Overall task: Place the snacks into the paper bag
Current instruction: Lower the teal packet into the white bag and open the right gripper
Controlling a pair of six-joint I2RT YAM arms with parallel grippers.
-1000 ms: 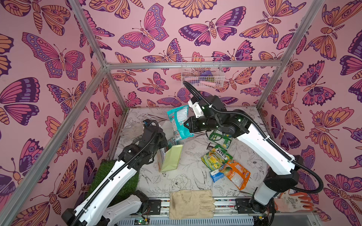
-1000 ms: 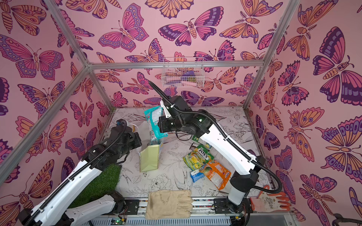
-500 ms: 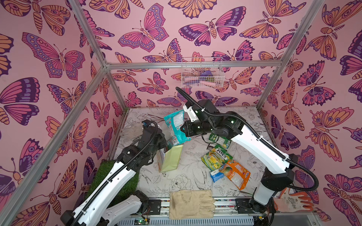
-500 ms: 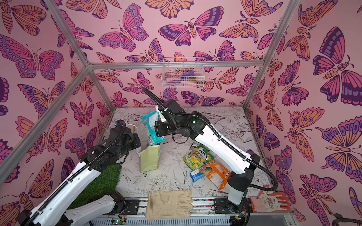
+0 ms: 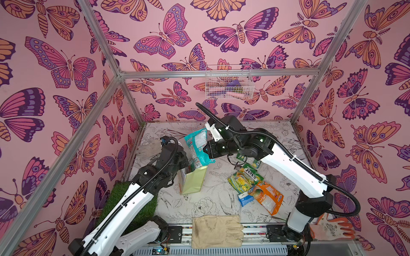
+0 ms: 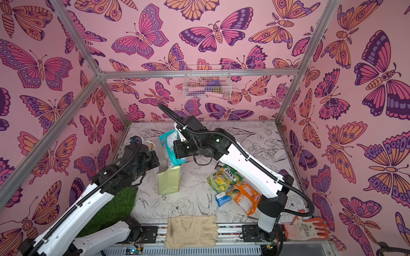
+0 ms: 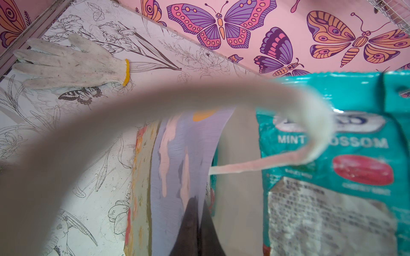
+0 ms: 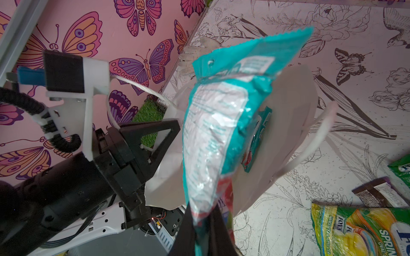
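Paper bag [image 5: 193, 180] upright on tabletop [image 5: 213, 195]; left end effector [image 7: 195, 212] pinched shut on its wall, props mouth open. Teal packet [image 5: 196, 148] clamped in right end effector [image 8: 200, 221], hanging over bag mouth. Lower straight, dodge cord handle [image 7: 155, 99], release only once inside. Loose packets [image 5: 245, 179] well right, beige glove [image 5: 216, 231] at front edge: nothing blocks.

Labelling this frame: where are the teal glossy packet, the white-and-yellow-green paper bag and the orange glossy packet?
Teal glossy packet [image 5: 196, 147], in a top view, pale middle.
White-and-yellow-green paper bag [image 5: 194, 179], in a top view, yellow-green side panel.
Orange glossy packet [image 5: 263, 192], in a top view, orange printed part.
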